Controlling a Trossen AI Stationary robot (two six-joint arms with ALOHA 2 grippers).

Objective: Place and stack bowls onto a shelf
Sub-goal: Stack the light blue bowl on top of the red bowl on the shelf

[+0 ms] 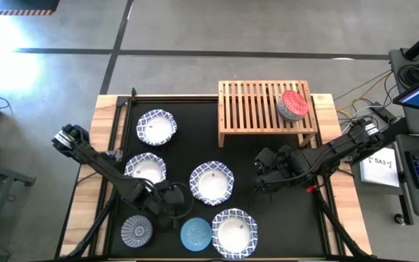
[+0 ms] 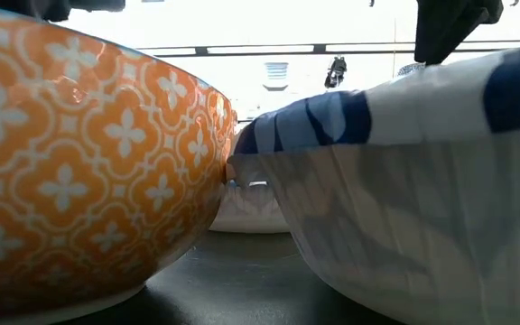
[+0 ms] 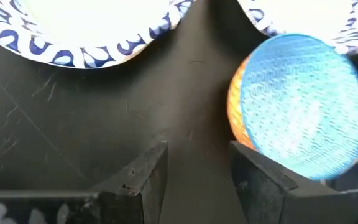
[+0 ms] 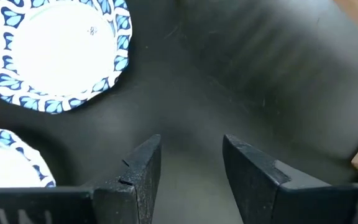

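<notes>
The light-wood shelf (image 1: 257, 109) stands at the mat's far side, with a red bowl (image 1: 293, 104) on its right part. Several white bowls with blue rims (image 1: 212, 182) (image 1: 156, 126) (image 1: 234, 231) rest on the black mat. A light blue bowl (image 3: 303, 99) with an orange outside sits near the front edge, beside a grey bowl (image 1: 136, 231). My left gripper (image 3: 197, 168) hovers open over bare mat, close to the light blue bowl (image 1: 196, 234). My right gripper (image 4: 191, 155) hangs open above bare mat in front of the shelf.
The wooden table edge (image 1: 86, 189) frames the black mat. Bare mat lies between the shelf and the white bowls (image 4: 61, 50). A keyboard and papers (image 1: 384, 164) sit off the table's right side.
</notes>
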